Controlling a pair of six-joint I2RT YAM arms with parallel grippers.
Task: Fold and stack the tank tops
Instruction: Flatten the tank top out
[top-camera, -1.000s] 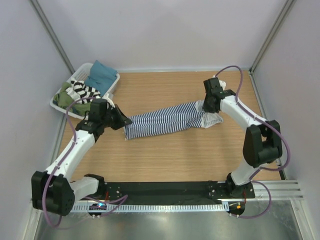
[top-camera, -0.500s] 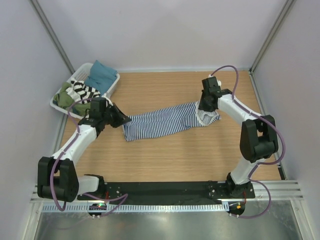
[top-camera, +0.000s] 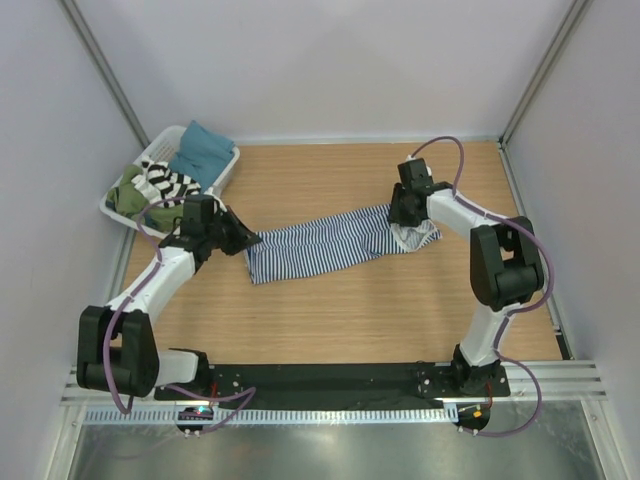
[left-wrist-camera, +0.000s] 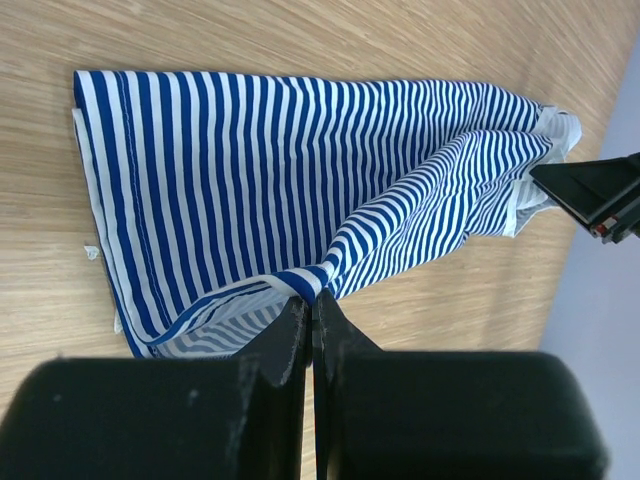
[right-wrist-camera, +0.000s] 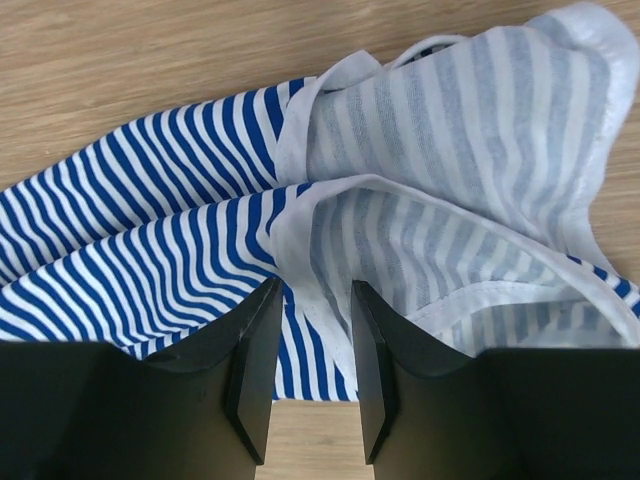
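Observation:
A tank top with thin navy-and-white stripes (top-camera: 330, 243) lies stretched across the middle of the table. My left gripper (top-camera: 245, 238) is shut on a bunched fold at its left end; the left wrist view shows the cloth (left-wrist-camera: 300, 170) pinched at the fingertips (left-wrist-camera: 311, 300). My right gripper (top-camera: 400, 215) stands open just over the garment's right end. Its jaws are apart, with the white-edged inside-out cloth (right-wrist-camera: 450, 200) lying below them (right-wrist-camera: 312, 300). A second tank top with broad black-and-white stripes (top-camera: 170, 183) lies in the basket.
The white slatted basket (top-camera: 232, 162) sits at the back left corner, also holding a teal cloth (top-camera: 203, 150) and a green cloth (top-camera: 128, 195). Grey walls close in the table at the back and on both sides.
The right gripper has opened and let go of the striped garment's right end, which now rests on the table. The right arm has shifted a little left. The left gripper has stayed shut on the cloth.

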